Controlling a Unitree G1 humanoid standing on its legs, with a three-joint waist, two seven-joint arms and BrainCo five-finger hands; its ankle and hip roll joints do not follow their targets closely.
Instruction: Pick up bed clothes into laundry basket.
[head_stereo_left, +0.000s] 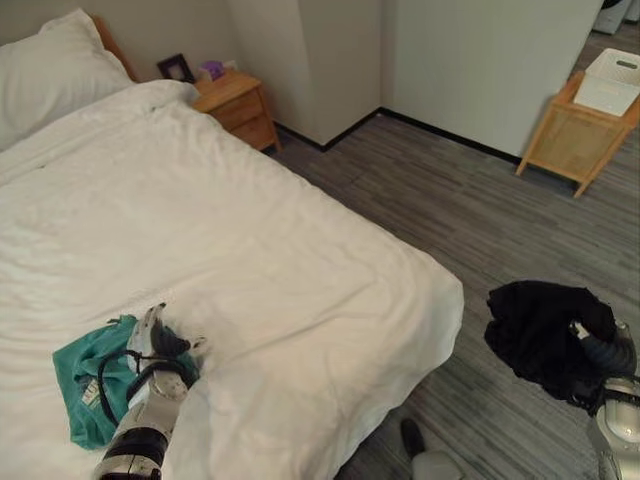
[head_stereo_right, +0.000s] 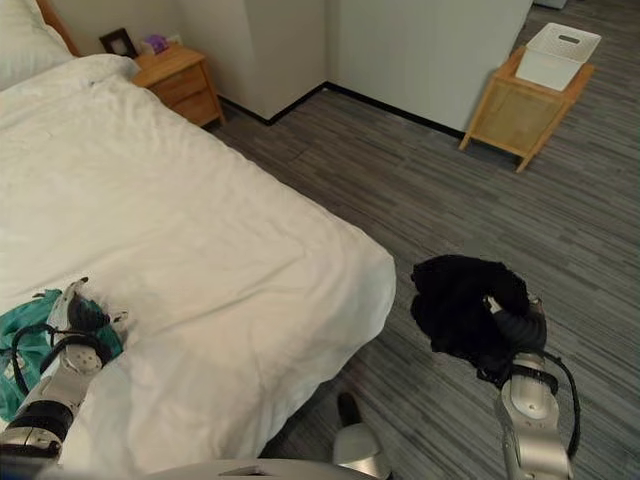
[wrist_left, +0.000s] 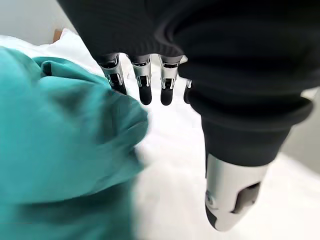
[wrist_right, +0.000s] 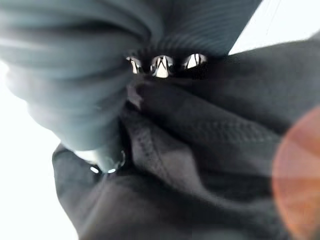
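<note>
A teal garment (head_stereo_left: 85, 385) lies crumpled on the white bed (head_stereo_left: 260, 240) near its front left. My left hand (head_stereo_left: 160, 345) rests beside the garment's right edge, its fingers (wrist_left: 145, 85) straight and open, just touching the teal cloth (wrist_left: 60, 145). My right hand (head_stereo_right: 515, 325) hangs over the floor to the right of the bed, shut on a black garment (head_stereo_right: 460, 300) that bunches around its fingers (wrist_right: 161, 64). The white laundry basket (head_stereo_left: 612, 80) stands on a wooden stand at the far right.
A wooden stand (head_stereo_left: 575, 135) carries the basket by the far wall. A wooden nightstand (head_stereo_left: 240, 105) with a small picture frame sits by the bed's head, next to a pillow (head_stereo_left: 50, 70). Grey plank floor (head_stereo_left: 450, 210) lies between bed and stand.
</note>
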